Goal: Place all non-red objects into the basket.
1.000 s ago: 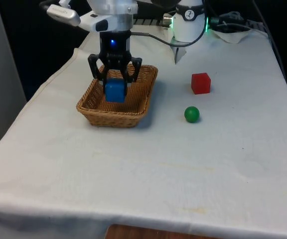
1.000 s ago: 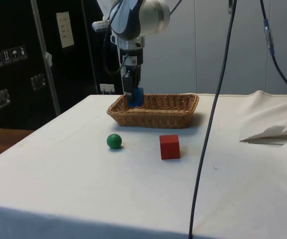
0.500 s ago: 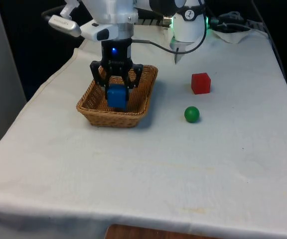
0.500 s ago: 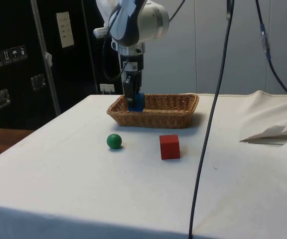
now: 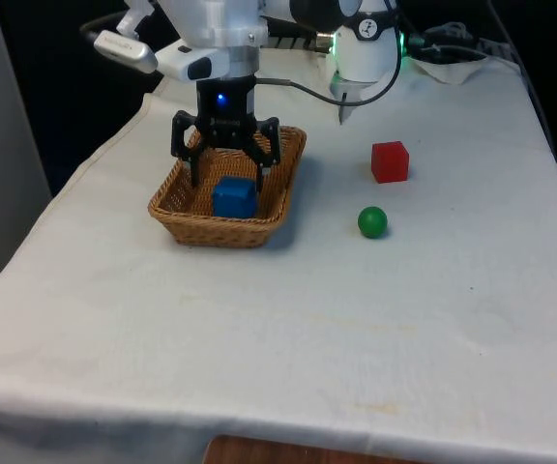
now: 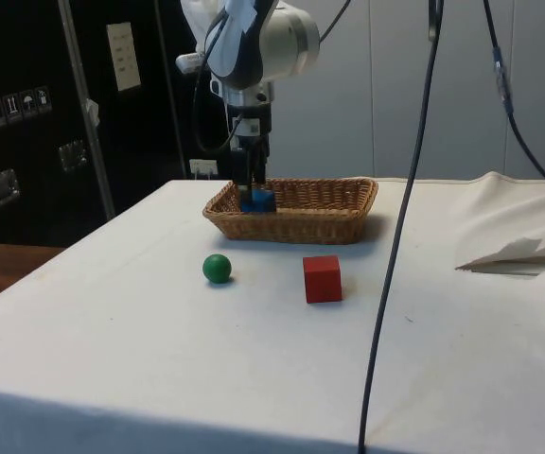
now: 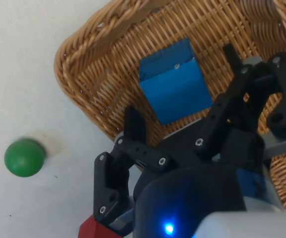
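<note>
The wicker basket point(image 5: 184, 215) already has the blue cube point(image 5: 234, 197) sitting loose on its floor, so I'd say the drop is done and the smart move is to lift straight up clear of the rim before swinging toward the green ball point(image 5: 372, 221), leaving the red cube point(image 5: 390, 161) alone. The arm points straight down over the basket, with the gripper point(image 5: 225, 176) spread wide, holding nothing, just above the cube.

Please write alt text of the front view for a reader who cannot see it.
The open gripper hangs over a wicker basket with a blue cube lying inside it. To the front view's right, a green ball and a red cube sit on the white cloth.
</note>
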`<act>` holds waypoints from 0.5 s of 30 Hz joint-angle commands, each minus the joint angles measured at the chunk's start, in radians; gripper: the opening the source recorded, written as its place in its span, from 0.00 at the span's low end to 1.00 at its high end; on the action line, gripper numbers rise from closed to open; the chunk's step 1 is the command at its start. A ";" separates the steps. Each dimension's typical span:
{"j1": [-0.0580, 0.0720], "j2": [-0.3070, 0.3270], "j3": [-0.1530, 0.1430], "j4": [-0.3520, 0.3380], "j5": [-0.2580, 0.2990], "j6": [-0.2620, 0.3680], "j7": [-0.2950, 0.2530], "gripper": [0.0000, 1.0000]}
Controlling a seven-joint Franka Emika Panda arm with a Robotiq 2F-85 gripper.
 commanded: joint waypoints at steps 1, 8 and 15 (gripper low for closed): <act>-0.005 0.002 0.006 0.005 0.007 -0.001 -0.004 1.00; 0.000 0.000 0.000 0.002 0.000 0.000 0.000 1.00; 0.010 -0.075 -0.023 -0.005 -0.017 -0.060 0.016 1.00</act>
